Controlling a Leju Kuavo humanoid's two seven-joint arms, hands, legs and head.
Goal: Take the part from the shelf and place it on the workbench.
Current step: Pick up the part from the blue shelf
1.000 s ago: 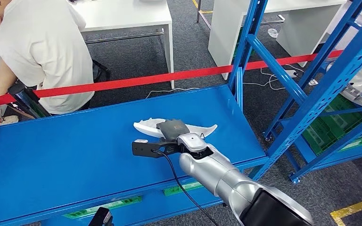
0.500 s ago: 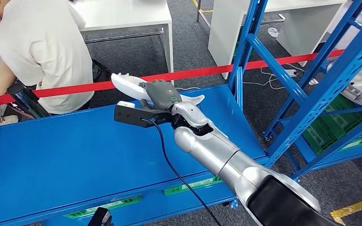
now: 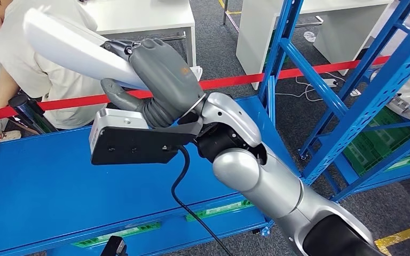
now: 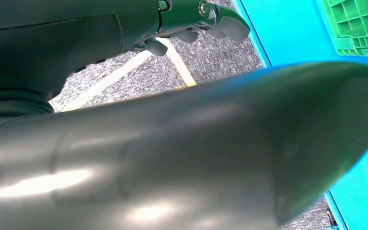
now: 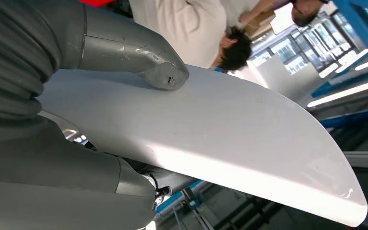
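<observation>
The right hand is gripping the white part, lifting it above the blue shelf. The left hand is hanging low; its grasp is probably empty, though I cannot tell.

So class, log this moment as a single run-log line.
right hand: holds white part, lifted | shelf: part off it | workbench: placing not done

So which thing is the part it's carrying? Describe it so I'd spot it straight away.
Start at the long blue shelf and follow the silver right arm up to its grey right hand. The part is the smooth white curved shell it holds, raised off the shelf; nothing else there is glossy white and tapered.
</observation>
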